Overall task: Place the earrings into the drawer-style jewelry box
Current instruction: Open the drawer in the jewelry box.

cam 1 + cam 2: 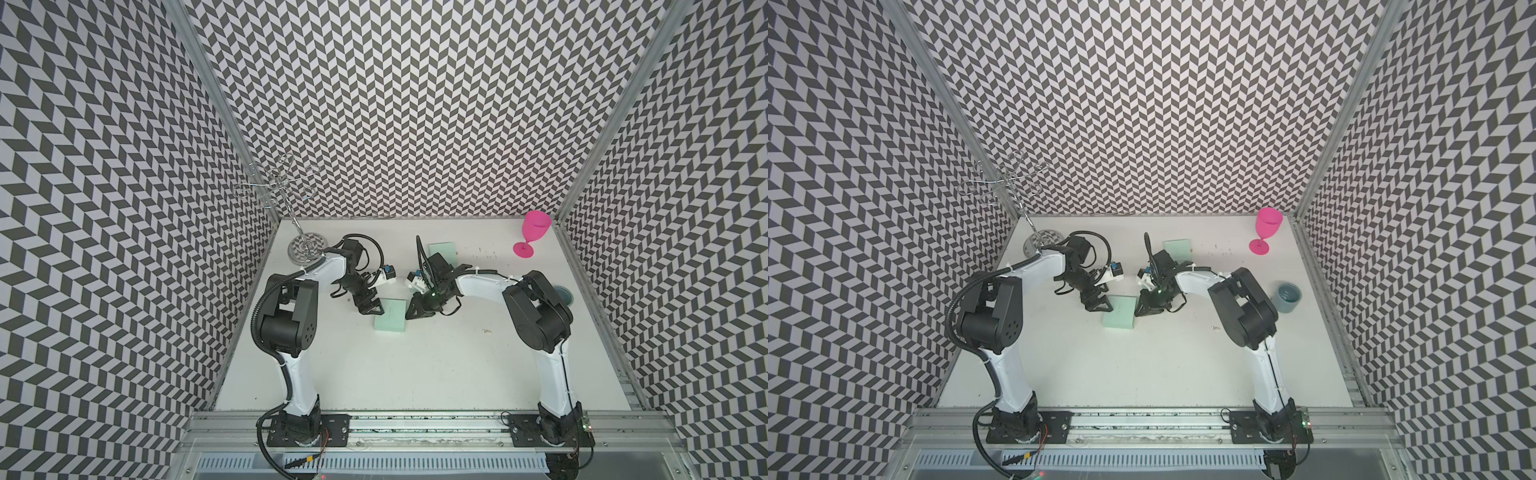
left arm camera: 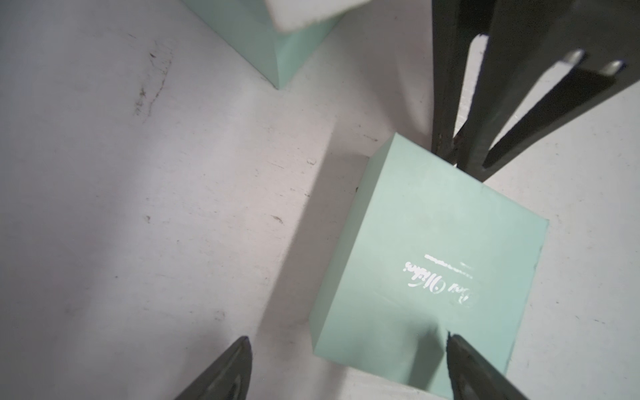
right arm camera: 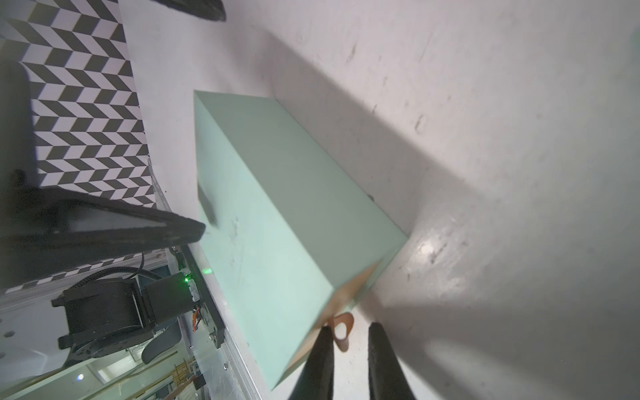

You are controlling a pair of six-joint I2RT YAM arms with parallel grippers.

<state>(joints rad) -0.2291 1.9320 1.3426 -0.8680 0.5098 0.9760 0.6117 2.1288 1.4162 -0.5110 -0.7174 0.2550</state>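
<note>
The mint-green drawer-style jewelry box [image 1: 390,314] [image 1: 1120,312] lies mid-table, with silver script on its lid [image 2: 433,249]. My left gripper [image 1: 371,308] [image 2: 346,341] is open at the box's left end. One of its fingertips [image 3: 187,232] is over the lid and the other is over the table. My right gripper [image 1: 411,313] [image 3: 349,332] is at the box's right end, jaws narrowly apart. A tan pull tab [image 3: 341,329] lies between them against one finger. A small silvery earring cluster [image 1: 486,331] [image 1: 1216,328] lies on the table to the right.
A second mint-green box [image 1: 443,249] [image 2: 270,45] sits behind the right wrist. Tiny specks [image 1: 488,251] lie to the right of it. A pink goblet [image 1: 534,235] stands back right, a grey cup [image 1: 1288,297] at the right edge, and a wire stand [image 1: 305,249] back left.
</note>
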